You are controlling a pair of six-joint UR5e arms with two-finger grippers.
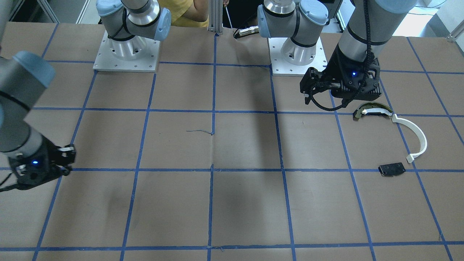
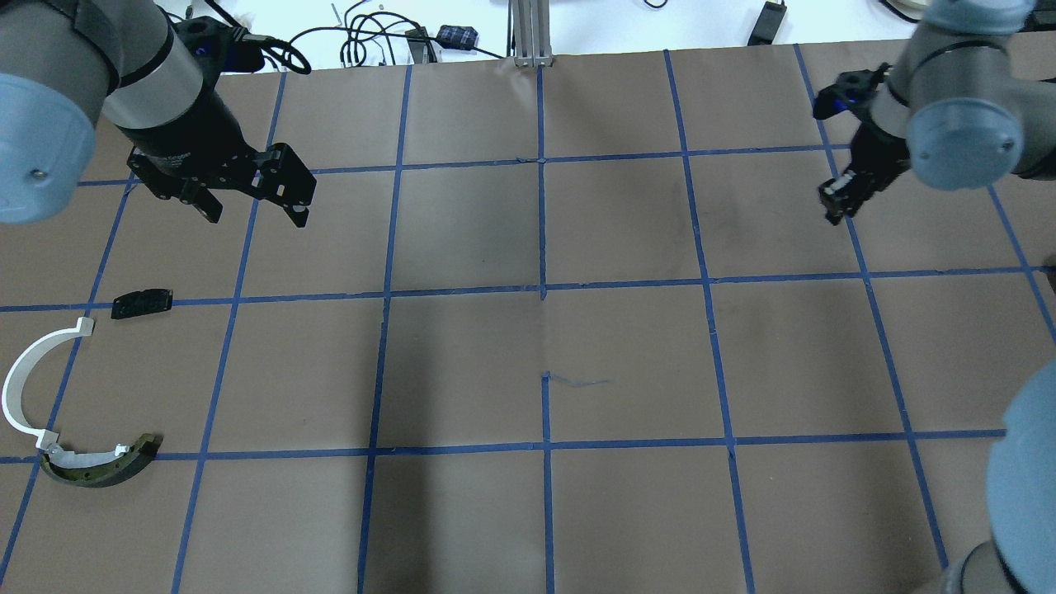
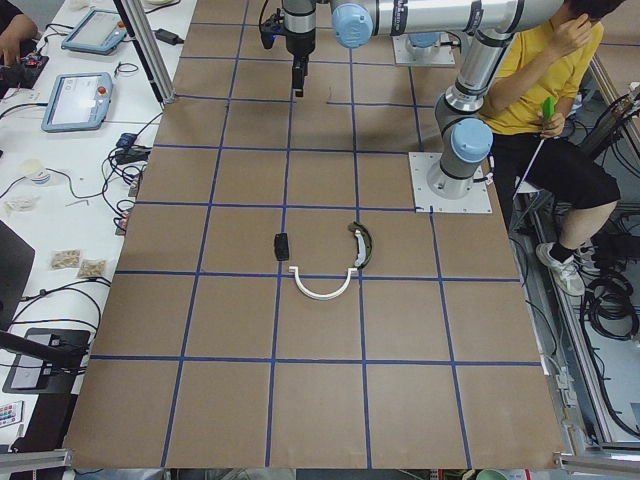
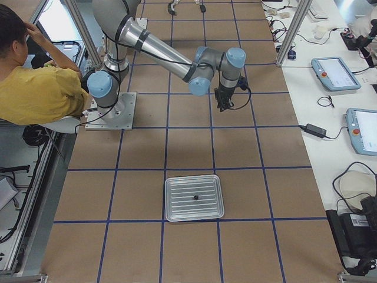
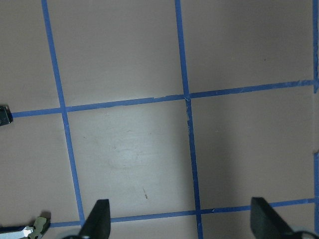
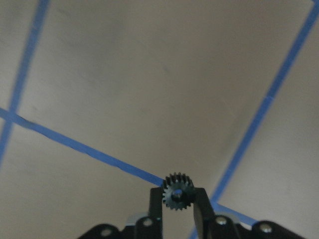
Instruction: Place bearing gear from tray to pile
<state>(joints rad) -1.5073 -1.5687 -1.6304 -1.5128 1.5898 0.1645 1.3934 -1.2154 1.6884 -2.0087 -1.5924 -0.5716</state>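
Note:
My right gripper (image 6: pixel 176 201) is shut on a small black bearing gear (image 6: pixel 176 191) and holds it above the brown table; it also shows in the overhead view (image 2: pixel 833 202) at the far right. The metal tray (image 4: pixel 177 203) lies well to the right of that gripper, with a small dark part (image 4: pixel 196 196) in its middle. The pile lies at the table's left end: a white curved strip (image 2: pixel 25 384), a dark curved piece (image 2: pixel 99 466) and a black plate (image 2: pixel 142 303). My left gripper (image 2: pixel 256 210) is open and empty, hovering to the right of the pile.
Blue tape lines grid the brown table (image 2: pixel 544 346). The two arm bases (image 1: pixel 127 50) stand at the robot's edge. A person in yellow (image 4: pixel 41 88) sits behind the bases. Tablets and cables (image 4: pixel 336 73) lie on the side bench.

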